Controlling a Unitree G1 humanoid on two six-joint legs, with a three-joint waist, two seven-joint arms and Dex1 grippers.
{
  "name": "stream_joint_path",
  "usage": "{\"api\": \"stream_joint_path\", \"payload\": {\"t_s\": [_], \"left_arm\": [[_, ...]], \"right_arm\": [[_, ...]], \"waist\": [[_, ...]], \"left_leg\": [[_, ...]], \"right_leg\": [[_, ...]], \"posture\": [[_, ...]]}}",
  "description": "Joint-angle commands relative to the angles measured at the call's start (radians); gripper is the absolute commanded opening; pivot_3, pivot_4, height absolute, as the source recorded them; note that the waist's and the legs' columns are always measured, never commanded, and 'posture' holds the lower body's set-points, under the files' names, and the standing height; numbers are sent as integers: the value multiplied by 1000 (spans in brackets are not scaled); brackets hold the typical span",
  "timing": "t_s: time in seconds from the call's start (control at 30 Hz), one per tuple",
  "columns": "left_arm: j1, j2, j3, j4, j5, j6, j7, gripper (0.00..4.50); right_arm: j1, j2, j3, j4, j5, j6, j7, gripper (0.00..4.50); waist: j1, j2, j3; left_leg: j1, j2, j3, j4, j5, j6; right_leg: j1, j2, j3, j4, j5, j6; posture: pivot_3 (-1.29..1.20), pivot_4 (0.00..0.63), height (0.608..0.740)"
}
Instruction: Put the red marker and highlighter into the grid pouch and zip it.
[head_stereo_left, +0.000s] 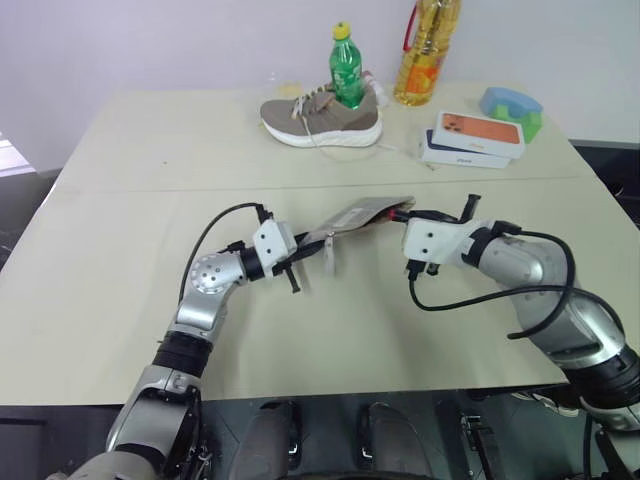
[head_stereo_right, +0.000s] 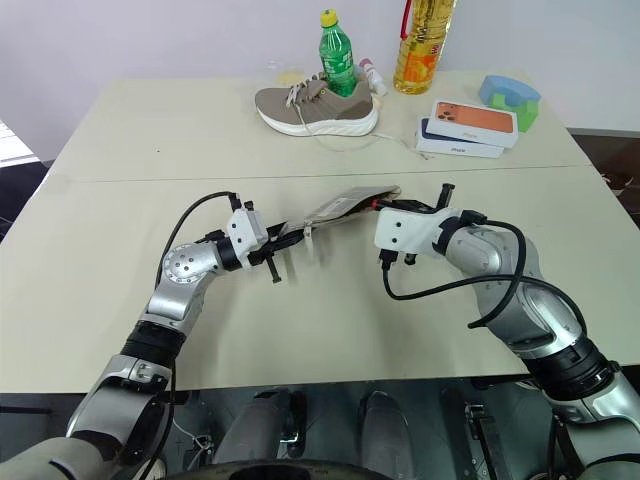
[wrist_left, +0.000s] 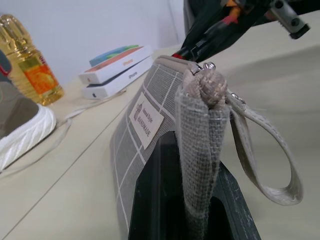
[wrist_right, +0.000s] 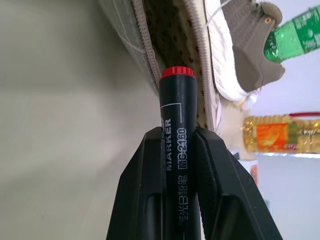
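Fingers (wrist_right: 180, 150) pinching red marker (wrist_right: 176, 120) at open grid pouch (head_stereo_left: 352, 217) mouth

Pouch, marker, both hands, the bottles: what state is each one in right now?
Pouch: lifted off the table, mouth open.
Marker: gripped, red end at the pouch mouth.
Left hand: shut on pouch.
Right hand: shut on marker.
Green bottle: upright, capped.
Oil bottle: upright.

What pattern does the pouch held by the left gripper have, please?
The grid pouch is grey with thin white grid lines, clearest in the left wrist view.
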Motion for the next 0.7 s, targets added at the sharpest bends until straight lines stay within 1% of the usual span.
{"api": "stream_joint_path", "payload": {"t_s": [0.03, 0.27, 0.43, 0.7], "left_arm": [[5, 6, -14, -57, -26, 4, -29, 0], [21, 22, -40, -101, -30, 11, -78, 0], [24, 24, -58, -142, -45, 27, -116, 0], [29, 32, -67, -166, -55, 42, -129, 0]], "right_arm": [[-16, -16, -3, -7, -41, -65, 15, 268], [-3, -9, 17, -38, -63, -176, 81, 268], [7, 58, 54, -101, -39, -220, 122, 268], [11, 140, 62, -142, -5, -254, 154, 268]], "waist": [[0, 0, 0], [0, 0, 0], [0, 0, 0], [0, 0, 0]], "left_leg": [[0, 0, 0, 0, 0, 0], [0, 0, 0, 0, 0, 0], [0, 0, 0, 0, 0, 0], [0, 0, 0, 1, 0, -1]], "right_leg": [[0, 0, 0, 0, 0, 0], [0, 0, 0, 0, 0, 0], [0, 0, 0, 0, 0, 0], [1, 0, 0, 1, 0, 0]], "posture": [[0, 150, 740], [0, 150, 740], [0, 150, 740], [0, 150, 740]]}}
